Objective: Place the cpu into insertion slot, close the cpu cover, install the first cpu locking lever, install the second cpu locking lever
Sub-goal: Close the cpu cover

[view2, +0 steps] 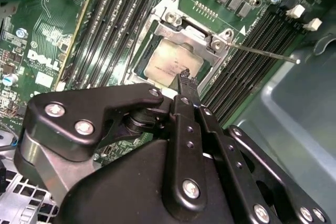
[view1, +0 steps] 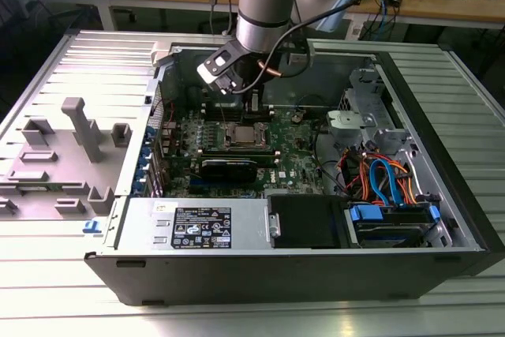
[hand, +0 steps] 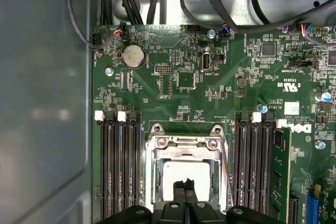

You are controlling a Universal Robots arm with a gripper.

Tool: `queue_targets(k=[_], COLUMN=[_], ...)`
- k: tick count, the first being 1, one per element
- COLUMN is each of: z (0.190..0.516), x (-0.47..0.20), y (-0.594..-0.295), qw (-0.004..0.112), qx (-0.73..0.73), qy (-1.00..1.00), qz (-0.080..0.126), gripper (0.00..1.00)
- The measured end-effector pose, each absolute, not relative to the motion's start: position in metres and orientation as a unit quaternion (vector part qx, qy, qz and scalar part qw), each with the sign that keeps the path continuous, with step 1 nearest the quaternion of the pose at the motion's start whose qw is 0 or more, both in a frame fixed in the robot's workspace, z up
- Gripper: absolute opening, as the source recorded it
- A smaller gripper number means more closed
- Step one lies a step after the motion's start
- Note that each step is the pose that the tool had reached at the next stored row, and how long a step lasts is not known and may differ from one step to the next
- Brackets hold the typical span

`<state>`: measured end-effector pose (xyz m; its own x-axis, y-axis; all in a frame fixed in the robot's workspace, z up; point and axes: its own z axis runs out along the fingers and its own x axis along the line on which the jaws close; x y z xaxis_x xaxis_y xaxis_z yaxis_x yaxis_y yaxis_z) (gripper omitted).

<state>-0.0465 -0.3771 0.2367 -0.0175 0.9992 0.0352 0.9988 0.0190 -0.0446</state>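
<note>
The cpu [hand: 181, 170] lies in the insertion slot [view1: 243, 136], its silver-grey top [view2: 170, 62] showing through the cut-out. The cpu cover [hand: 184, 142] is folded down flat over it, and its silver frame [view2: 195, 31] rings the chip. One thin locking lever [view2: 262, 53] sticks out sideways from the socket's corner over the memory slots; a thin rod [hand: 225, 161] also runs along one side of the socket. My gripper [hand: 184, 184] hovers just above the chip's edge, its black fingertips [view2: 185, 75] together with nothing between them.
Long black memory slots [hand: 118, 166] flank the socket on both sides of the green motherboard [hand: 178, 77]. Black cables [hand: 210, 9] hang along the board's far edge. A grey case wall [hand: 42, 103] stands close beside the slots. The drive bay with orange and blue cables [view1: 379, 183] sits at the exterior view's right.
</note>
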Motion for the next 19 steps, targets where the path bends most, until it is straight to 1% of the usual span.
queue_targets(k=[6,19], z=[0.236,0.232], x=[-0.049,-0.063], y=[-0.378,-0.379], qw=[0.012,0.012], qx=[-0.696,-0.685], qy=[-0.718,-0.729], qz=[-0.012,-0.013], gripper=[0.11,0.11])
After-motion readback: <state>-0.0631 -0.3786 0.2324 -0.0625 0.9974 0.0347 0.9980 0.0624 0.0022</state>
